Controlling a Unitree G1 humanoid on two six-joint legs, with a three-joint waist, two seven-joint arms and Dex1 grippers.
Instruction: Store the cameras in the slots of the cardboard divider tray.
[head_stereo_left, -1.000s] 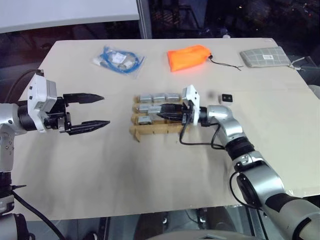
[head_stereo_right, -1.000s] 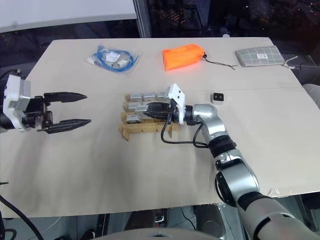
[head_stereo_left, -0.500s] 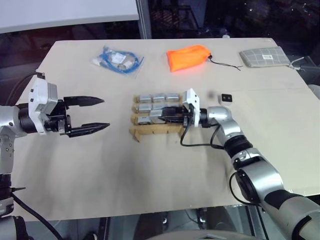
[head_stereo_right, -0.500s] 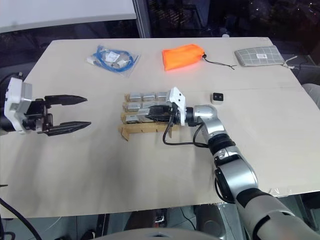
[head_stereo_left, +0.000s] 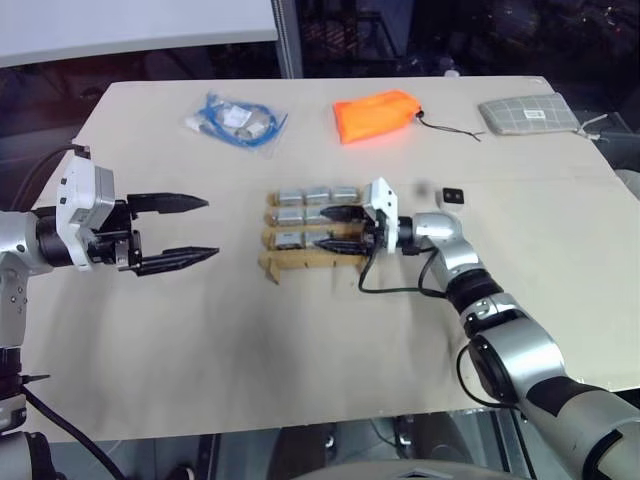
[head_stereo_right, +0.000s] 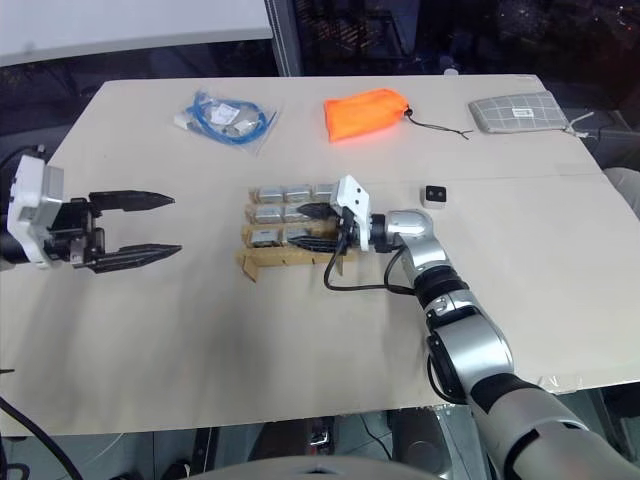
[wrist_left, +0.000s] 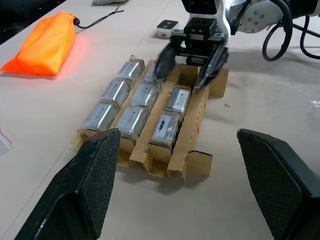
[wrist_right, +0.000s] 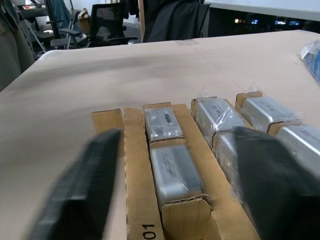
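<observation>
Eight cameras (wrist_left: 131, 119) sit slotted in the cardboard divider tray (head_stereo_left: 312, 258) at frame centre, right gripper (head_stereo_right: 318, 227) spread wide over it, left gripper (head_stereo_left: 178, 231) wide and empty; next, probably fetch the loose camera (head_stereo_right: 434, 194) upper right.

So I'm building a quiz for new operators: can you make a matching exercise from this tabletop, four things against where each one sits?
Things:
1. orange pouch
2. grey checked pouch
3. bag of blue cable
4. cardboard divider tray

Places:
A. far right corner of the table
B. middle of the table, at the right tool
C. far left part of the table
D. far edge, centre

Pairs: 1-D, 2-A, 3-C, 4-B
</observation>
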